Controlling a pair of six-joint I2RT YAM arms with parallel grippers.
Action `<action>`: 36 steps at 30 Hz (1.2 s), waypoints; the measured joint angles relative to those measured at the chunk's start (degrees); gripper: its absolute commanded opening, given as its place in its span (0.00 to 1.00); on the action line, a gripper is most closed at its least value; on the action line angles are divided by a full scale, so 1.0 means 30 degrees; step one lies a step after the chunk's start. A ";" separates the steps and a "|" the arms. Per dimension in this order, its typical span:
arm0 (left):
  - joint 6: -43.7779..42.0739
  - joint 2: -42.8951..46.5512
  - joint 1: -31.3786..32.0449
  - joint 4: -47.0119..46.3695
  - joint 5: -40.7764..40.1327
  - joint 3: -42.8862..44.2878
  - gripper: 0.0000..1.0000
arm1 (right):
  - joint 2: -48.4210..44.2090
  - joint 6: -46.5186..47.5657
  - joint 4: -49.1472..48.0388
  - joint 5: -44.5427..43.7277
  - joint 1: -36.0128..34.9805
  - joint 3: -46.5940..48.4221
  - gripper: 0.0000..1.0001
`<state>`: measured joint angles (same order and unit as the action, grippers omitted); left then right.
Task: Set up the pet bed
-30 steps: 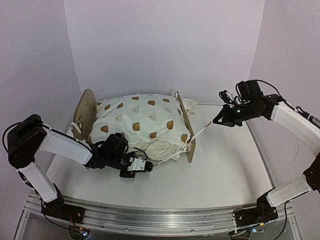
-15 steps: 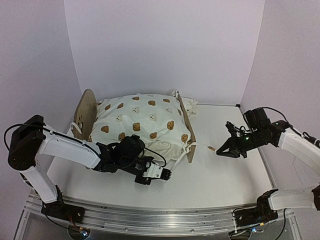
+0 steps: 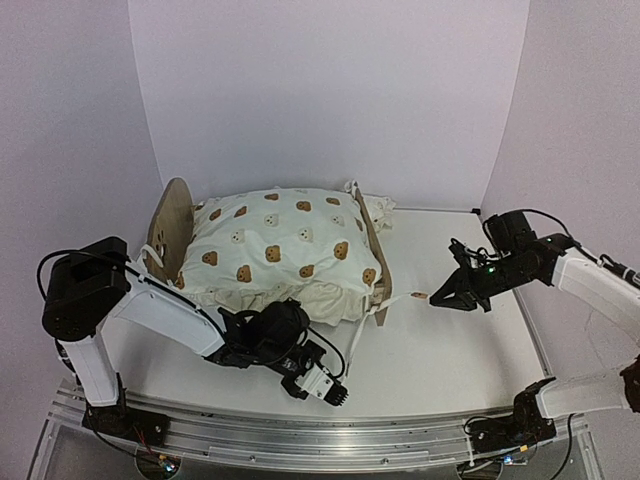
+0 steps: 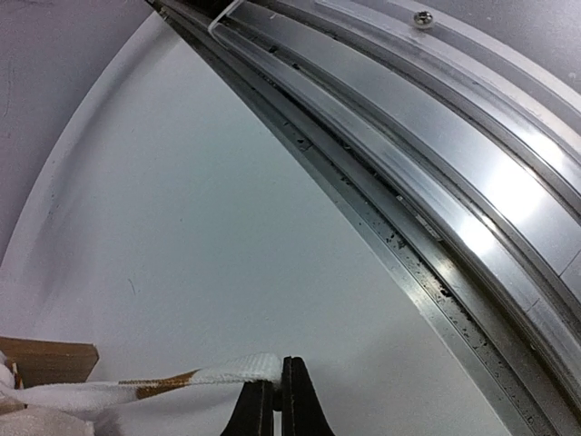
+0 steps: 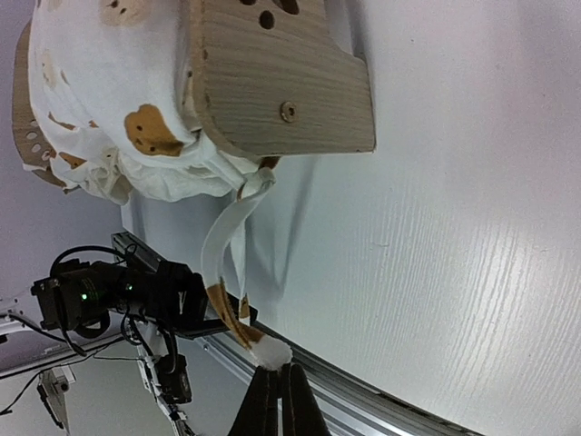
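Both pincers (image 3: 338,397) (image 3: 437,300) pinch strings (image 4: 231,370), arms (image 3: 160,310) (image 3: 590,275) extended.

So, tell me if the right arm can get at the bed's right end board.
Probably yes: only bare table lies between the right hand and that end board, though the hand is shut on a tie string.

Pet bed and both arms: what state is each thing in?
Bed frame: standing upright.
Duvet: puffed, on the frame.
Near tie string: pulled out, end pinched.
Right tie string: pulled out, end pinched.
Left arm: jaws shut on near tie string.
Right arm: jaws shut on right tie string.
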<state>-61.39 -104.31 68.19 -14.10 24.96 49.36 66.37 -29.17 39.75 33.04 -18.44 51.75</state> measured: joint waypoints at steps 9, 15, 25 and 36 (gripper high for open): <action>-0.1685 -0.0219 0.0200 -0.0907 0.0484 -0.0641 0.34 | 0.1851 0.0416 0.0441 -0.1264 0.0805 0.0227 0.28; -0.0644 0.1275 0.0222 0.1690 0.0479 0.0858 0.66 | 0.1971 0.1445 0.1606 -0.2930 0.0802 -0.1069 0.55; 0.2944 0.6716 -0.0058 0.8971 -0.1548 0.6826 0.82 | 0.3905 0.1712 0.2834 -0.6239 0.0244 0.4193 0.63; 0.9600 0.9520 -0.8241 1.0944 -0.4042 0.5960 0.83 | 0.9041 0.2885 0.1924 -0.8606 -0.4182 1.3001 0.65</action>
<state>-32.59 -75.75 43.47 18.73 12.84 67.24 93.49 -20.52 45.53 7.22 -30.98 90.76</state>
